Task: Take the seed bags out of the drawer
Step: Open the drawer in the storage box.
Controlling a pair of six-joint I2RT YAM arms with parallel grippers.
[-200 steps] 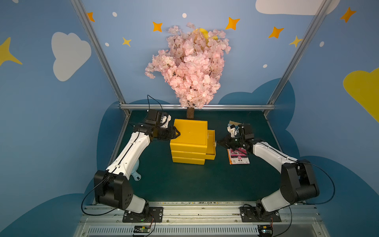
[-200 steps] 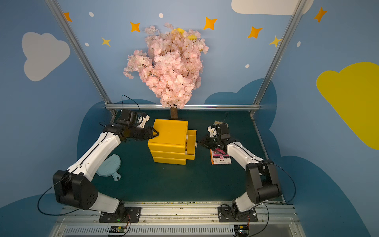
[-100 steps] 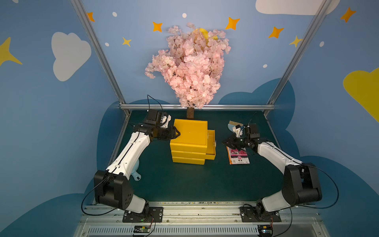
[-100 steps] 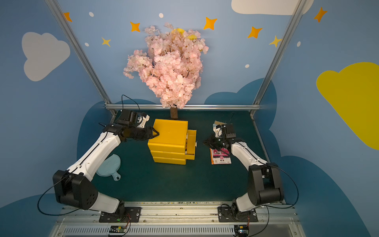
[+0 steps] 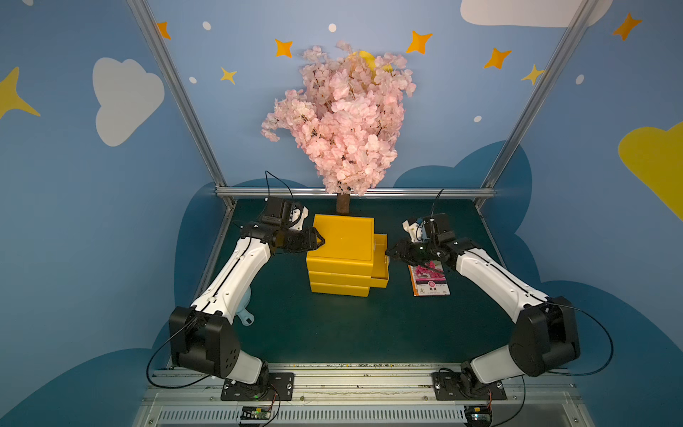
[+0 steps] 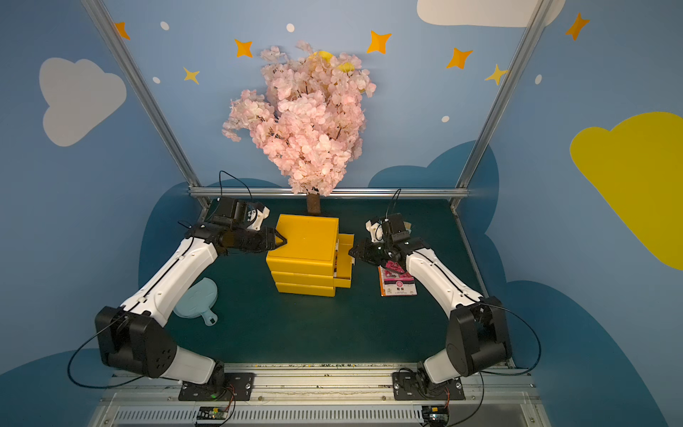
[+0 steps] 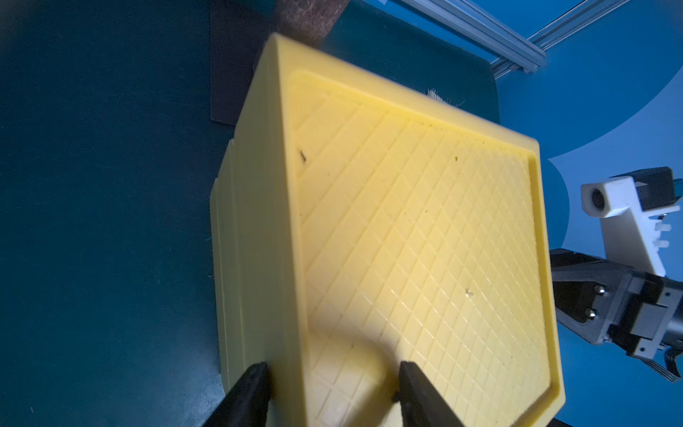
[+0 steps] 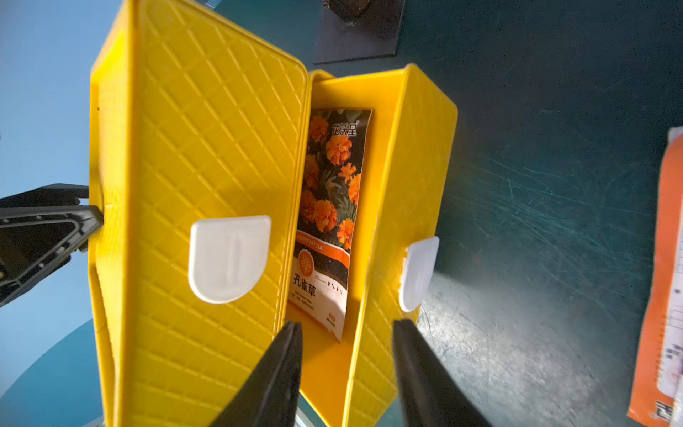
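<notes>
A yellow drawer cabinet (image 5: 342, 236) stands mid-table, and one drawer (image 5: 380, 260) is pulled out to the right. An orange-flowered seed bag (image 8: 329, 199) lies inside the drawer (image 8: 410, 140). A magenta-flowered seed bag (image 5: 430, 283) (image 6: 399, 283) lies flat on the mat to the right of the cabinet. My right gripper (image 5: 388, 253) (image 8: 345, 351) is open and empty at the drawer's open end, with the drawer's front wall between its fingers. My left gripper (image 5: 320, 240) (image 7: 332, 384) is open at the cabinet's top left edge (image 7: 292, 332).
A pink blossom tree (image 5: 340, 122) rises behind the cabinet. A pale blue round tool (image 6: 196, 295) lies under my left arm. A tan-bristled brush (image 6: 406, 225) sits behind my right wrist. Metal frame rails (image 5: 354, 192) bound the back and sides of the mat.
My right gripper moved left from above the magenta bag to the open drawer, and its jaws opened. The left arm has not moved.
</notes>
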